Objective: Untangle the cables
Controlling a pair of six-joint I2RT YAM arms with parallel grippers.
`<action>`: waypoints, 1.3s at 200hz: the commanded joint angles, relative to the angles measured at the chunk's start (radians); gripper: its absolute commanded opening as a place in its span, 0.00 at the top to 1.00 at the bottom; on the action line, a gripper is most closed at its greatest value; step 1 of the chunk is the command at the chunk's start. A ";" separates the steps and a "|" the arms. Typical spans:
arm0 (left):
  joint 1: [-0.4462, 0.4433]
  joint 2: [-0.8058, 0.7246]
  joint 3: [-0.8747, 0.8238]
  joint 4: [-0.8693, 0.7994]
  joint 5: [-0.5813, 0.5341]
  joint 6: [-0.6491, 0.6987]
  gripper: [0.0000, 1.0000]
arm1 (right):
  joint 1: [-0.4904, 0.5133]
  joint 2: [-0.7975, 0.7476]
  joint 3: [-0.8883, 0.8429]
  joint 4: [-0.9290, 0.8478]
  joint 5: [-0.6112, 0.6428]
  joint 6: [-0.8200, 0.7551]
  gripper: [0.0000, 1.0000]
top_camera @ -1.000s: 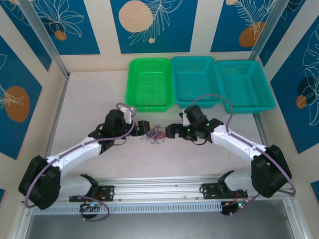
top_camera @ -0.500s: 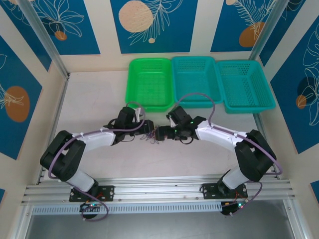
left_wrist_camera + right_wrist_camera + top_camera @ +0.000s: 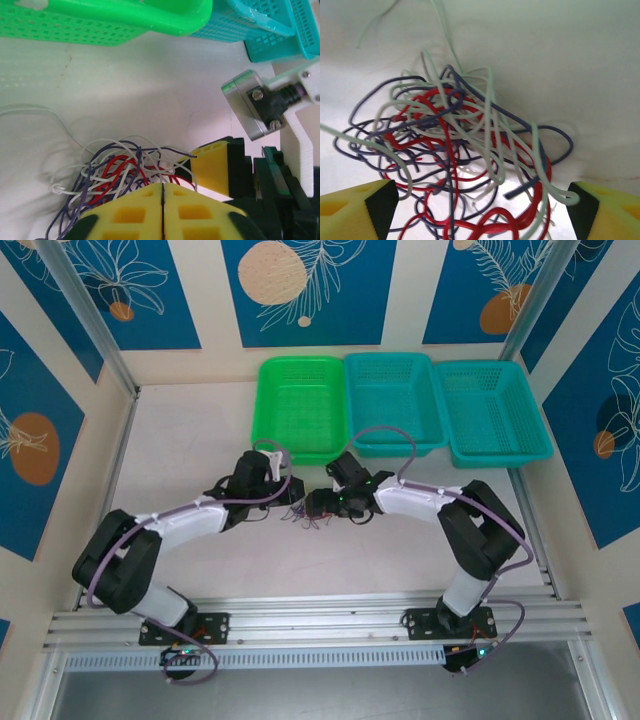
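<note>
On the bench point(image 3: 200, 440), centrally, the cables point(image 3: 455, 150) lie bunched; the left gripper point(image 3: 162, 190) is shut, though whether on a strand is unclear, and the right gripper point(image 3: 480, 200) gapes around them. Pulling several strands together could tighten knots.

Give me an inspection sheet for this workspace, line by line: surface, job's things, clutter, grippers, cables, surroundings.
Surface: pale table.
Job's things: wire tangle, red, dark and whitish strands knotted together, lying between the two grippers.
Clutter: nothing seen.
Grippers: left gripper shut at the tangle's edge, unclear whether it pinches a strand; right gripper open, straddling the tangle.
Cables: lilac cable looped along each arm.
Surroundings: green basket and teal baskets, empty, at the far edge; blue patterned walls.
</note>
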 commanded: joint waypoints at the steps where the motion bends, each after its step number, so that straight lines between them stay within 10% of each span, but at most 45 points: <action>1: -0.002 -0.049 -0.018 -0.086 -0.058 0.032 0.65 | -0.001 -0.073 -0.055 0.094 -0.075 0.002 0.08; 97: -0.118 -0.103 -0.067 -0.068 -0.121 -0.686 0.48 | -0.046 -0.388 -0.296 0.133 0.060 0.141 0.03; 260: -0.129 0.007 0.026 -0.101 -0.378 -0.593 0.43 | -0.062 -0.470 -0.351 0.102 0.074 0.155 0.02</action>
